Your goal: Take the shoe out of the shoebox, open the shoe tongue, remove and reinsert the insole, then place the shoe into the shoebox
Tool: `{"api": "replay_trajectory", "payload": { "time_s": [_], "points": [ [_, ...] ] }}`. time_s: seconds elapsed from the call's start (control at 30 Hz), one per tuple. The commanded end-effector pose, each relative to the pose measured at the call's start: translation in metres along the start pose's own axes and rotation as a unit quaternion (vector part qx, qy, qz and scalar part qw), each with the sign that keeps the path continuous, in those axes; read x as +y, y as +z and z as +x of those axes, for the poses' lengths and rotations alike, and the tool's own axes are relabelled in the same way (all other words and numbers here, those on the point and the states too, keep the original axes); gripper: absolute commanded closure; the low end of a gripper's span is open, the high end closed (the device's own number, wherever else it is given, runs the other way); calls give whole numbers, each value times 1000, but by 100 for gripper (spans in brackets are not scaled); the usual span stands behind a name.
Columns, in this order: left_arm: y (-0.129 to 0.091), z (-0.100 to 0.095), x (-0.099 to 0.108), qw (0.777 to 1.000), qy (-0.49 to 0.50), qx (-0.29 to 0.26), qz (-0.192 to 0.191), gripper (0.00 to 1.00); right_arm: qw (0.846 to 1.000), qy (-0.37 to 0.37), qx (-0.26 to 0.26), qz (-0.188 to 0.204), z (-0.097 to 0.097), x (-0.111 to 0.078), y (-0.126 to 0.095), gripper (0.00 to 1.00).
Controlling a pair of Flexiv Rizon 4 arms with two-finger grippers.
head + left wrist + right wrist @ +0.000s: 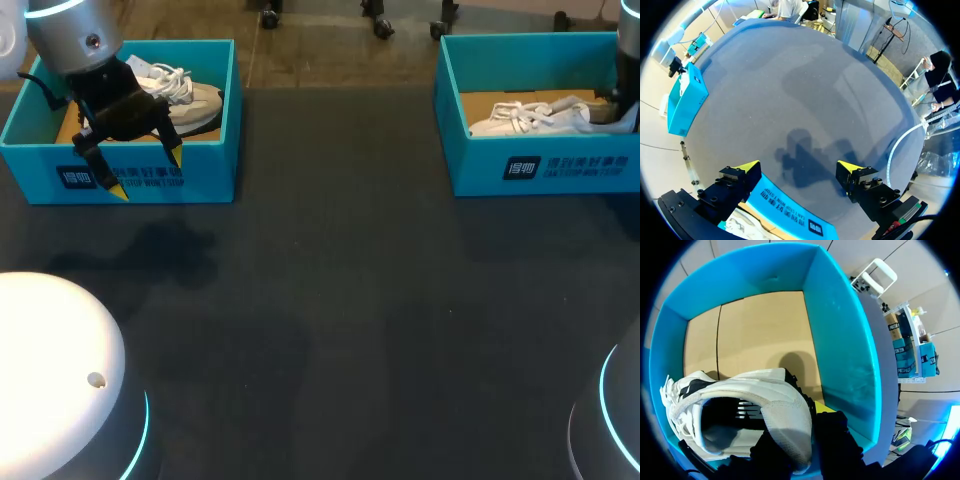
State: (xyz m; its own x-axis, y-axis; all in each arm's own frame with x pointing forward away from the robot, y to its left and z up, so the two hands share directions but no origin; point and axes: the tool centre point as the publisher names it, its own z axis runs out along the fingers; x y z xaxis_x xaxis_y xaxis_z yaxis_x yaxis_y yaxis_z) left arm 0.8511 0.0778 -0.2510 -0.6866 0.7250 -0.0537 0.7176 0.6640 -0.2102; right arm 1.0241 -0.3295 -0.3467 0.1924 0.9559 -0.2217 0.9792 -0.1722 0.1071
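Stretching beneath both arms, the dark table [330, 330] carries two teal boxes set well apart.

The left shoebox [215, 165] sits directly under the left pincer [148, 174]. In the left wrist view its printed front wall [790, 210] runs below and between the two yellow tips. The right shoebox [560, 165] surrounds the right pincer [802, 430], with its teal side wall [835, 325] just beside the pincer and its brown cardboard floor ahead of it. From the left wrist the same box [685, 100] shows at the far left edge, beside the bare table.

A pale left shoe [195, 100] with white laces lies inside the left shoebox, just behind the left pincer and not touched by it. The white right shoe [740, 395] is held inside the right shoebox, heel toward the right pincer and toe and laces pointing away from it.

The left pincer [799, 167] hovers with its tips spread wide and nothing between them. The right pincer straddles the heel wall of the right shoe. One yellow tip shows outside the heel and the other finger is hidden within the shoe's opening, so it appears clamped on that heel.
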Motion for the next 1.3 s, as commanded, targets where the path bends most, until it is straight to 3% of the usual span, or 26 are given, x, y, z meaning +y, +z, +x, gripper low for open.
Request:
{"api": "replay_trajectory", "payload": {
  "time_s": [0.03,0.97,1.3],
  "points": [
    [0,0,0,1000,0,1,-1,0,1000,2,4,2,0,0,5,100],
    [0,0,0,1000,0,1,-1,0,999,-4,32,26,3,0,46,100],
    [0,0,0,1000,0,1,-1,0,999,-2,28,17,4,-1,33,100]
  ]
}}
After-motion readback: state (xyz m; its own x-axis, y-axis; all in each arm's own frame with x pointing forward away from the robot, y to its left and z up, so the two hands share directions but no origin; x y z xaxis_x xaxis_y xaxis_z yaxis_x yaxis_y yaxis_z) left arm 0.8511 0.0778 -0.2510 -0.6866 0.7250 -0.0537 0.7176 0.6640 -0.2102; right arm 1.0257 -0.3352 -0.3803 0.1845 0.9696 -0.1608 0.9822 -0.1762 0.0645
